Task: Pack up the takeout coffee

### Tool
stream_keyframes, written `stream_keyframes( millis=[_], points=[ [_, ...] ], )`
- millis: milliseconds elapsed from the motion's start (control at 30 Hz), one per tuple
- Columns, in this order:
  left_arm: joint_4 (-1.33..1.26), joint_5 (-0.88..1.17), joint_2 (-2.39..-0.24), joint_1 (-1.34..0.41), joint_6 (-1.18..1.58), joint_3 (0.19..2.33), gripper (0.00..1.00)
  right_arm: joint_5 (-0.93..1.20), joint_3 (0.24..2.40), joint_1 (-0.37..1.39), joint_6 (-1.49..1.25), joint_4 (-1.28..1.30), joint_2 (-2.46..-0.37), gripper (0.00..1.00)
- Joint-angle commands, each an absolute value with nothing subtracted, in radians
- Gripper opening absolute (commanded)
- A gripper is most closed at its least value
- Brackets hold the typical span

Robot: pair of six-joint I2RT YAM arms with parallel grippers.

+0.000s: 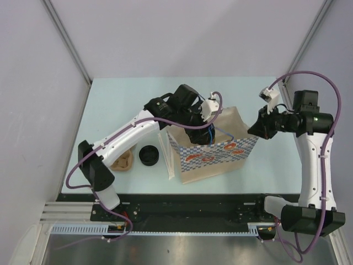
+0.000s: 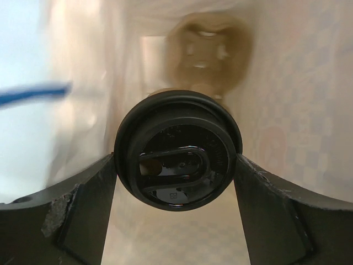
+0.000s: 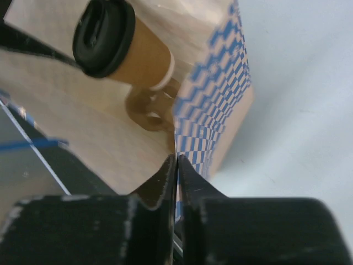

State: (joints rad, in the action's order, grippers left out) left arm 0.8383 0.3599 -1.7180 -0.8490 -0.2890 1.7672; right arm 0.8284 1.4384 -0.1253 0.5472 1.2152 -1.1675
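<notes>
Now the left gripper (image 2: 176, 161) is clasping the takeout coffee (image 2: 177, 148) inside the paper bag (image 1: 216, 159) — the right gripper (image 3: 176, 165) is pinching its three-o'clock rim; next: seating it upright.

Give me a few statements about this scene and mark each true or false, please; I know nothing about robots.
1. The takeout coffee is inside the paper bag. True.
2. The right tool is wide open and touches nothing. False: it is shut, pinching the bag's rim.
3. A loose black lid lies on the table, left of the bag. True.
4. The coffee's lid is white. False: it is black.
</notes>
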Motion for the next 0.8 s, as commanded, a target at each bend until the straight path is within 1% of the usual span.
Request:
stream_keyframes(
  millis=[0, 33, 67, 133, 233, 300, 433, 500, 667, 767],
  points=[
    [0.807, 0.389, -1.667, -0.81, -0.356, 1.753, 0.19, 0.865, 1.445, -0.205, 0.753, 1.428, -1.121, 0.17],
    [0.811, 0.408, -1.664, -0.807, -0.365, 1.75, 0.19, 0.873, 1.457, -0.247, 0.785, 1.465, -1.124, 0.26],
    [0.813, 0.419, -1.654, -0.807, -0.385, 1.746, 0.19, 0.903, 1.466, -0.258, 0.811, 1.479, -1.137, 0.48],
    [0.805, 0.437, -1.64, -0.807, -0.396, 1.715, 0.19, 0.936, 1.5, -0.264, 0.831, 1.465, -1.157, 0.69],
    [0.807, 0.472, -1.612, -0.81, -0.426, 1.683, 0.19, 0.992, 1.546, -0.264, 0.807, 1.373, -1.206, 0.77],
    [0.802, 0.488, -1.602, -0.81, -0.436, 1.666, 0.19, 1.038, 1.592, -0.25, 0.808, 1.309, -1.248, 0.79],
    [0.811, 0.491, -1.601, -0.818, -0.469, 1.658, 0.19, 0.971, 1.621, -0.123, 0.795, 1.158, -1.307, 0.86],
    [0.815, 0.488, -1.601, -0.824, -0.483, 1.658, 0.2, 0.963, 1.623, -0.069, 0.779, 1.067, -1.331, 0.88],
    [0.821, 0.477, -1.603, -0.825, -0.508, 1.652, 0.2, 0.93, 1.62, 0.061, 0.837, 0.973, -1.397, 0.9],
    [0.824, 0.471, -1.606, -0.825, -0.514, 1.652, 0.2, 0.923, 1.626, 0.098, 0.836, 0.919, -1.446, 0.91]
  ],
)
